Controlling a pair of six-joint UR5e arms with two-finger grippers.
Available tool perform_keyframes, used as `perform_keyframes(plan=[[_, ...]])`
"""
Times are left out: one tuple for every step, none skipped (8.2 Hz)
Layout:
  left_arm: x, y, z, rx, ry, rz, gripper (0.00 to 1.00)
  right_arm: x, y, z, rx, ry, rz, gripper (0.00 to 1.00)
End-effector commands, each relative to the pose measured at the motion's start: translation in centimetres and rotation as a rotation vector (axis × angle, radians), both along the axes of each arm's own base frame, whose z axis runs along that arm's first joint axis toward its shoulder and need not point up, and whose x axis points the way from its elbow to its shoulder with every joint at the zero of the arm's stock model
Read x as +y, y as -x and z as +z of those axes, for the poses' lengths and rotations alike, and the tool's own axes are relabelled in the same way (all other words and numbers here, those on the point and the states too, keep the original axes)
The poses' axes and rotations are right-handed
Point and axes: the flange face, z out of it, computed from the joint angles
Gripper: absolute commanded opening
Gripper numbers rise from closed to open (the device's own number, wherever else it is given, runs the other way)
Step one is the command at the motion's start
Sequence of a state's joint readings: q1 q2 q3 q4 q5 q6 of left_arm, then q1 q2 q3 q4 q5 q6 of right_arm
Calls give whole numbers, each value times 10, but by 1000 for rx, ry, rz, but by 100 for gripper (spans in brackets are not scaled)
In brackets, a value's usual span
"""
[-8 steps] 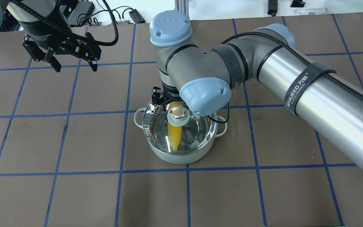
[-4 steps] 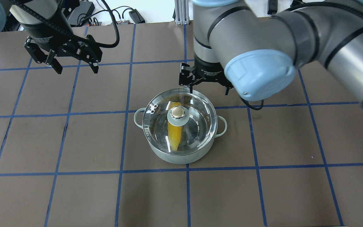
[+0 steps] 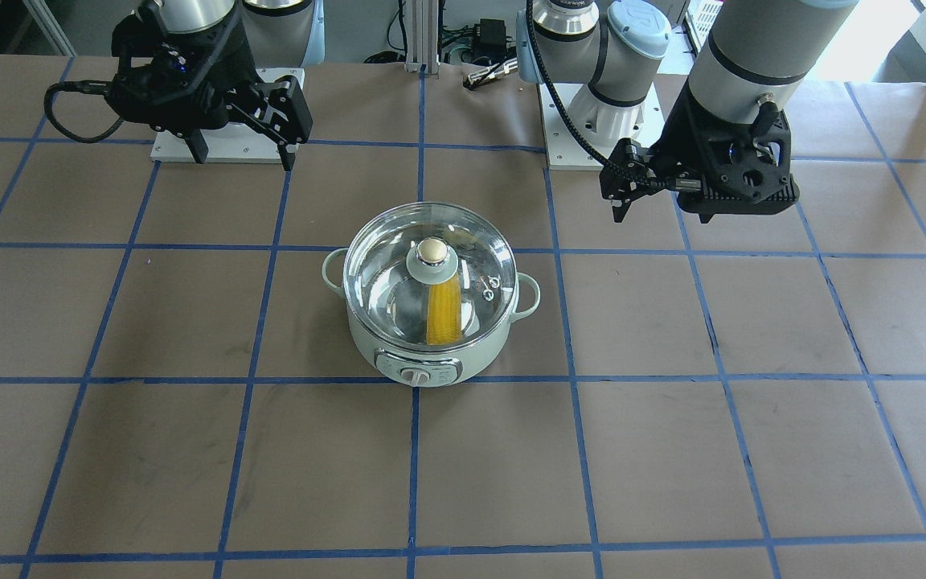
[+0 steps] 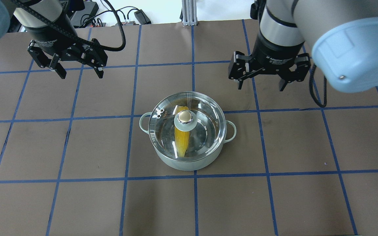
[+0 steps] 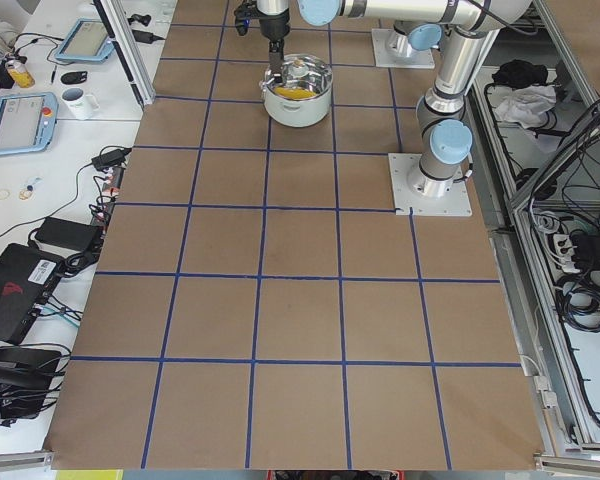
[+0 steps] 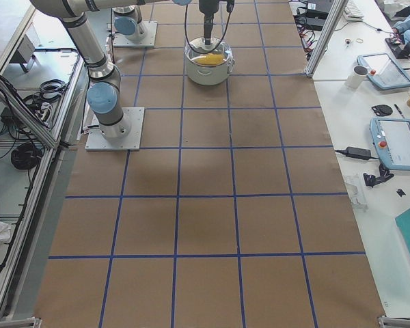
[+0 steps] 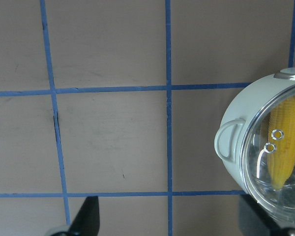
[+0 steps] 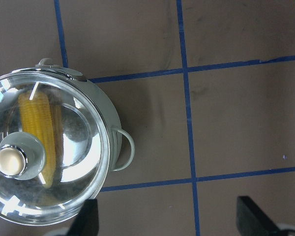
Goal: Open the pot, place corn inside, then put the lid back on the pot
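Black and empty, the right hand [image 4: 261,83] is being held above the worktop [image 4: 77,203] with its fingers spread apart. In the overhead view it is beyond the pot [image 4: 179,164], to the right, and clear of it. The left hand [image 4: 80,70] is likewise being held with fingers parted and nothing between them, well apart from the pot on the far left side. Between the two, the pale green pot is being seen standing on the brown worktop, just beside a crossing of the blue tape lines [image 4: 77,179]. The glass lid [image 4: 205,113] is being carried on the pot's rim, its knob [image 4: 185,118] at the centre. The yellow corn [image 4: 181,142] is being shown through the glass, lying inside the pot, partly under the knob.
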State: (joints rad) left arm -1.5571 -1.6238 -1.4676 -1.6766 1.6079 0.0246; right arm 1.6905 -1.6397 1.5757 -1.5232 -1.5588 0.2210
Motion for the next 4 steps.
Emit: perform_keyframes(plan=[[1,0,1,-1,3,0,100,1,18,7,-29,-3,5,100],[2,0,3,2,8,0,100,1,18,7,-28,-2,23,100],[5,1,8,0,13,0,100,2,16,6,-30,-5,28,100],[5,1,9,0,14,5,100,3,16,6,-29,-8,28,100]])
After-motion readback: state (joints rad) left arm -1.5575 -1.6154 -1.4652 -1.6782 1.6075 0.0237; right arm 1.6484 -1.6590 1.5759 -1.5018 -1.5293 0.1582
